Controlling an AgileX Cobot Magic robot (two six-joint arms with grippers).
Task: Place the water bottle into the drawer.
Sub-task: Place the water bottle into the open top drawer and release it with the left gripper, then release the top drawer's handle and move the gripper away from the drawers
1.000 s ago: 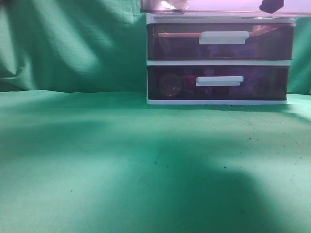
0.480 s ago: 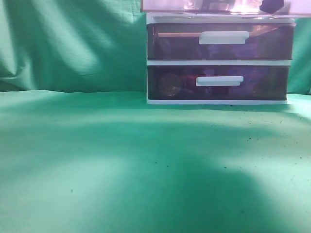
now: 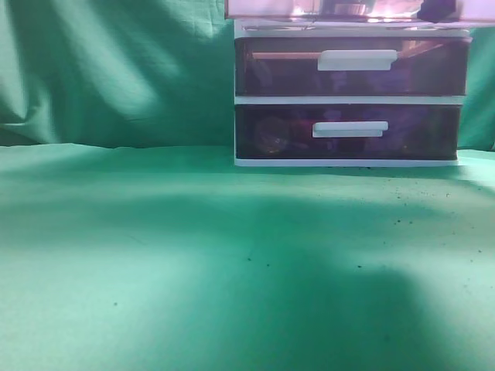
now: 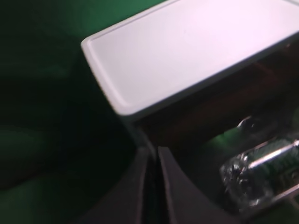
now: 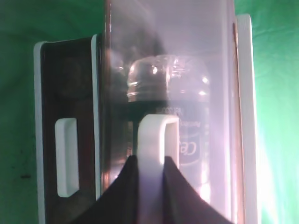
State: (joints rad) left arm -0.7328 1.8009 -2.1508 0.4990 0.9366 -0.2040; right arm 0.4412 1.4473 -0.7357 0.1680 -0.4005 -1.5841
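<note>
The drawer [image 3: 255, 9] is pulled out at the top of the white-framed unit; only its pinkish front shows in the exterior view. The water bottle [image 4: 252, 179], clear and crinkly, lies inside the drawer [image 4: 219, 107] in the left wrist view. In the right wrist view it [image 5: 168, 84] shows through the translucent drawer front [image 5: 217, 56]. My right gripper [image 5: 149, 158] is shut on the drawer's white bar handle [image 5: 158, 128]; it shows as a dark shape [image 3: 437, 9] in the exterior view. My left gripper [image 4: 153, 151] is shut and empty, above the drawer's left end, apart from the bottle.
The middle drawer [image 3: 271, 69] and the lowest drawer [image 3: 271, 131] are closed, each with a white handle. The unit's white top [image 4: 187, 51] lies behind the open drawer. Green cloth [image 3: 155, 255] covers the table and hangs behind the unit.
Bright glints behind the top drawer's front have spread to the right. The unit has shifted very slightly right. The right gripper stays at the handle.
</note>
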